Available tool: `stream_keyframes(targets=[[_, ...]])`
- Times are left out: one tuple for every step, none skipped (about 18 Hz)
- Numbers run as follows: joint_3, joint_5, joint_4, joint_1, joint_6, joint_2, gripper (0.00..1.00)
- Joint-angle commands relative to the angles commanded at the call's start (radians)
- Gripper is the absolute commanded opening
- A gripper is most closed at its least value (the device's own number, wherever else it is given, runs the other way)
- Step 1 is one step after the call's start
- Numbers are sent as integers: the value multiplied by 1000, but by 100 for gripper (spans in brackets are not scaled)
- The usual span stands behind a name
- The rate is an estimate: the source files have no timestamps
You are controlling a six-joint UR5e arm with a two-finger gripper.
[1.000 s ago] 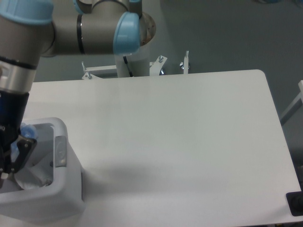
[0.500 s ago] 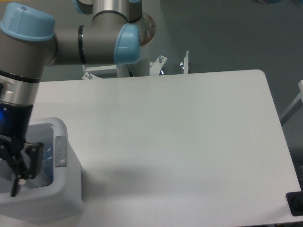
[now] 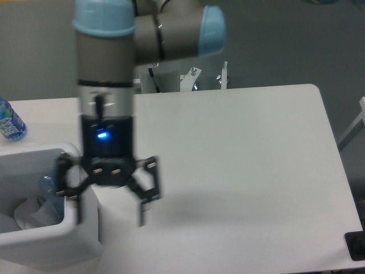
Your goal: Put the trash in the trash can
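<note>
My gripper [image 3: 108, 200] hangs with its jaws spread wide and nothing between them, over the front left part of the table [image 3: 239, 171], one finger over the right wall of the trash can [image 3: 77, 240] and the other over bare tabletop. The can sits at the front left corner, and inside it I can make out a pale crumpled wrapper [image 3: 34, 211] and, against the right wall, something clear and bluish that I take for the plastic bottle [image 3: 48, 185], though it is too blurred to be sure. By my reckoning the trash is in and my part is to clear off cleanly: I am already swinging right, level, with my fingers high above the thick rim of the can. Farther back, at the left edge of the table, stands a blue bottle [image 3: 9, 121] with a blue-green label; that one I would leave alone. Its label is too small and soft to read, and I can read no writing anywhere else.
</note>
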Motion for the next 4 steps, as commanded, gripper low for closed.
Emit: stream_keyframes(targets=[[-23, 8, -34, 18, 80, 24, 100], [-48, 21, -64, 41, 164, 46, 100], [-69, 35, -86, 58, 236, 61, 100], [-80, 40, -89, 71, 275, 69, 100]])
